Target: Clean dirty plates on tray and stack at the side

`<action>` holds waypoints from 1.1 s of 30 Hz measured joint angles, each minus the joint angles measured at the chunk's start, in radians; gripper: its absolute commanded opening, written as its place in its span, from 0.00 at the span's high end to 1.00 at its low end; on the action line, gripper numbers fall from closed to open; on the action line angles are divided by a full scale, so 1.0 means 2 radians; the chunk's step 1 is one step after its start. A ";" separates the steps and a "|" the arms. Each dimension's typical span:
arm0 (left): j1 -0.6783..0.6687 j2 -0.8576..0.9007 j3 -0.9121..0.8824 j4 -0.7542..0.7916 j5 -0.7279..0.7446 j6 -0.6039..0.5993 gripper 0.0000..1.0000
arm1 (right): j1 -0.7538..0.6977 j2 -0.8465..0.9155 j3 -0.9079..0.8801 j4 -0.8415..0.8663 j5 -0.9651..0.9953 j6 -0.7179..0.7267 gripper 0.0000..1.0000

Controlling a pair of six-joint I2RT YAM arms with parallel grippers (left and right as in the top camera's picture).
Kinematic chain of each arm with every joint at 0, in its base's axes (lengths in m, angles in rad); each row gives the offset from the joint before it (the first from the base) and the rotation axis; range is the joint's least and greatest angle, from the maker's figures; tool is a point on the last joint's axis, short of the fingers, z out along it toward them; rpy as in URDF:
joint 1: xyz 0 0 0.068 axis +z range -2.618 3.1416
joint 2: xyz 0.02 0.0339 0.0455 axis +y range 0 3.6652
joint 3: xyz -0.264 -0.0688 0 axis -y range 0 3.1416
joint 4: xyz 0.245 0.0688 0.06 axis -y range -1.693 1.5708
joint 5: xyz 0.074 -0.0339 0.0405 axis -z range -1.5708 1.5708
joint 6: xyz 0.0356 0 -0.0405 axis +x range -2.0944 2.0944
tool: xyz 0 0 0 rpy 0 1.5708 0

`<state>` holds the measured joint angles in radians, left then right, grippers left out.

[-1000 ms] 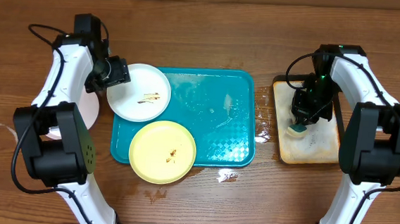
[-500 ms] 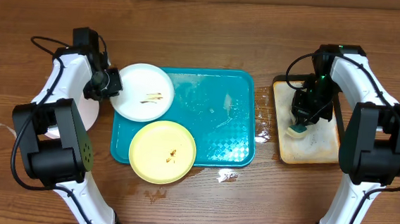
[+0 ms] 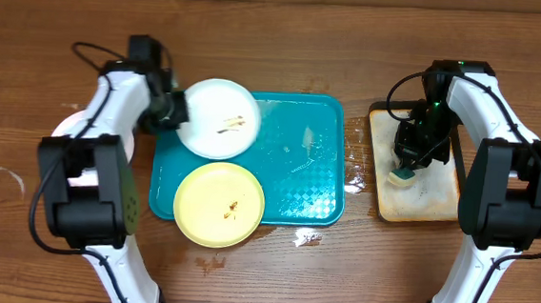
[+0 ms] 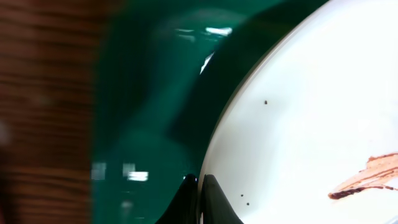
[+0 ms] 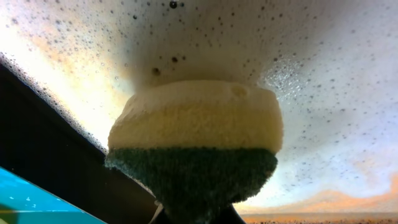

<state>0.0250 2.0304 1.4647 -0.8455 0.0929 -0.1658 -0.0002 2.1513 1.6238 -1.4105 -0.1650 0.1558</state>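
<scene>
On the teal tray (image 3: 298,163) a white plate (image 3: 220,119) with a brown smear lies at the back left, partly over the rim. My left gripper (image 3: 172,109) is shut on this plate's left edge. In the left wrist view the fingertips (image 4: 200,186) pinch the rim of the white plate (image 4: 311,112) above the tray (image 4: 143,124). A pale yellow plate (image 3: 219,205) sits at the tray's front left corner. A pale pink plate (image 3: 70,123) lies on the table, mostly hidden under the left arm. My right gripper (image 3: 405,169) is shut on a sponge (image 5: 196,143).
A beige, dark-rimmed tray (image 3: 425,200) with soapy water stands at the right, under the sponge. Small puddles (image 3: 354,181) lie on the wooden table between the two trays, and more water (image 3: 307,237) sits in front of the teal tray.
My left gripper has shut on the white plate's rim and carried the plate to the right, further over the tray. The right arm and sponge have not moved.
</scene>
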 measured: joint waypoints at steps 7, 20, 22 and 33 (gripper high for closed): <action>-0.087 0.000 0.000 -0.002 -0.015 -0.032 0.96 | 0.000 0.000 0.000 0.002 0.000 0.000 0.96; -0.108 0.000 0.000 -0.008 -0.019 -0.062 0.96 | 0.001 -0.051 0.033 0.039 -0.112 -0.074 0.96; -0.108 0.000 0.000 -0.009 -0.019 -0.062 0.96 | 0.002 -0.077 0.035 0.054 -0.152 -0.097 0.96; -0.108 0.000 0.000 -0.010 -0.019 -0.075 0.96 | 0.119 -0.126 0.047 0.127 -0.193 -0.086 0.96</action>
<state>-0.1902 2.0304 1.4647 -0.8658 0.0555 -0.3157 0.2386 1.8992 1.7180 -1.1572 -0.5518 -0.0158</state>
